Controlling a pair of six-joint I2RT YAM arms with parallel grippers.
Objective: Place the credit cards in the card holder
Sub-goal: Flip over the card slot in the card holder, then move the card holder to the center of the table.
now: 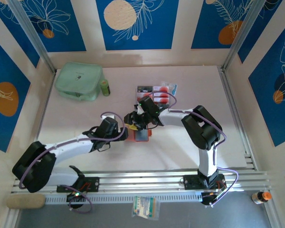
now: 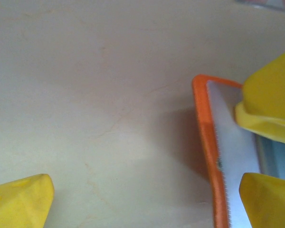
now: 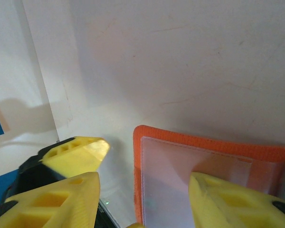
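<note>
Two arms are seen bent inward over the middle of the table (image 1: 194,147), their wrists nearly meeting above the card holder (image 1: 141,136). The holder — bright orange — is laid open and flat, with its clear inner pocket turned up.

Left gripper (image 2: 146,185): the jaws are spread as wide as they go and nothing is held. One yellow finger (image 2: 23,202) is set over bare table and the other over the holder's clear pocket, with the orange rim between them.

Right gripper (image 3: 145,178): the jaws are set roughly halfway apart, with nothing clamped. One finger (image 3: 228,199) is seen over the clear pocket and the other off the holder's rim. Whether the pocket is touched cannot be told.

The credit cards (image 1: 156,92) are found side by side in neat rows further back on the table, well apart from the holder — red marks visible. A mint-green pouch (image 1: 78,81) is noted at back left, with a small green cylinder (image 1: 105,87) just beside it.
</note>
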